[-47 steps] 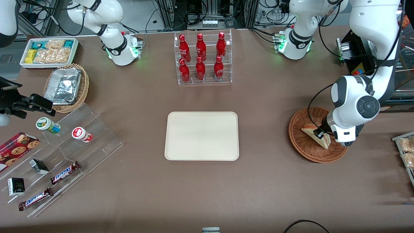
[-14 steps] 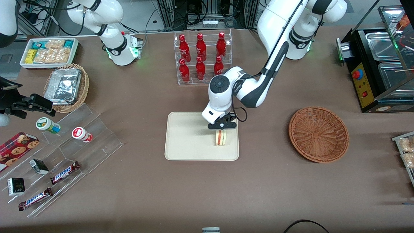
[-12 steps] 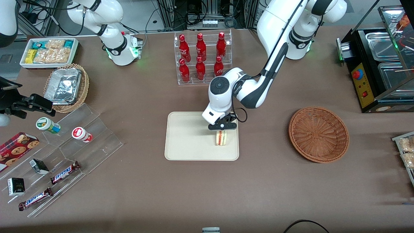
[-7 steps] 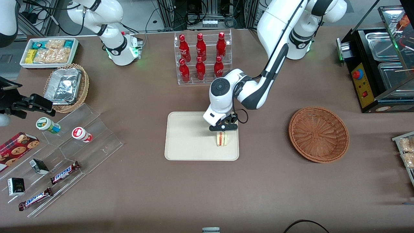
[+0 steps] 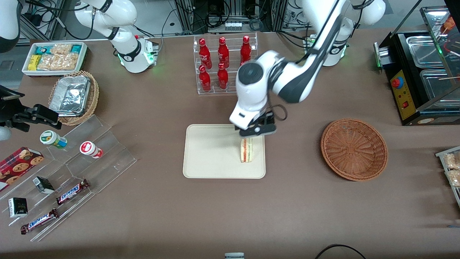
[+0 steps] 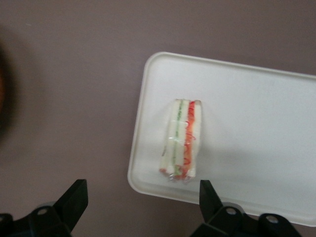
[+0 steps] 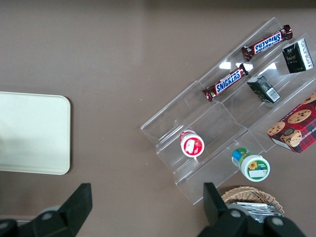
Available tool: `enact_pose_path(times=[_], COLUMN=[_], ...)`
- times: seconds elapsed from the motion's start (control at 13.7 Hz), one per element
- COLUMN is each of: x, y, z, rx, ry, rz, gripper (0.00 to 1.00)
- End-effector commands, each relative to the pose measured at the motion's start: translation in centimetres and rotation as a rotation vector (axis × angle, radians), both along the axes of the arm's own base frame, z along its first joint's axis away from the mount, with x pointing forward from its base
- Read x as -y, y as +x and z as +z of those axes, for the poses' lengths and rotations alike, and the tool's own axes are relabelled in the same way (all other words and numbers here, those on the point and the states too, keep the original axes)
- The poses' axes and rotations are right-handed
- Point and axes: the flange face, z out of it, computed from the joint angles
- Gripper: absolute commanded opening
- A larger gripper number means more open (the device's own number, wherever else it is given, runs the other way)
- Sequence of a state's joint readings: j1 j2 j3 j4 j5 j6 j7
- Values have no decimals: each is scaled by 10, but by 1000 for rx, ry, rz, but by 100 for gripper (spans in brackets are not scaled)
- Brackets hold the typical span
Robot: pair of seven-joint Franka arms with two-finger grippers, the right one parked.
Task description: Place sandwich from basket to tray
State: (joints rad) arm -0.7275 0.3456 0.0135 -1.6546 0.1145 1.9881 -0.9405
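Gripper (image 6: 138,210) wide open, empty, above sandwich (image 5: 246,150); sandwich on tray (image 5: 212,151) w/ long axis 12–6 o'clock; basket (image 5: 354,149) toward 3 o'clock.

We see a wide brown table (image 5: 143,201) filling most of the front view, its matte top evenly lit, with soft shadows. Along the edge farthest from the front camera we make out metal framing (image 5: 230,10) strung with dark cables (image 5: 169,21). At the working arm's end we spot a black cabinet (image 5: 406,90) with red buttons and steel pans (image 5: 426,46) under a tilted glass cover.
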Motion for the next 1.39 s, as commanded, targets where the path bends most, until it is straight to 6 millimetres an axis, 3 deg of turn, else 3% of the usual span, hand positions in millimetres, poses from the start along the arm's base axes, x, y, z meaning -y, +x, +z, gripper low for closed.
enact_pose_path(times=[0.0, 0.22, 0.51, 0.8, 1.02, 1.31], x=[-53, -128, -213, -307, -383, -450], y=[3, 22, 37, 45, 38, 27], z=[56, 108, 151, 178, 194, 201], rx=[-3, 2, -14, -44, -88, -107], ry=[15, 17, -20, -84, -127, -131], rz=[100, 140, 136, 78, 17, -45], gripper=[100, 100, 100, 100, 100, 100])
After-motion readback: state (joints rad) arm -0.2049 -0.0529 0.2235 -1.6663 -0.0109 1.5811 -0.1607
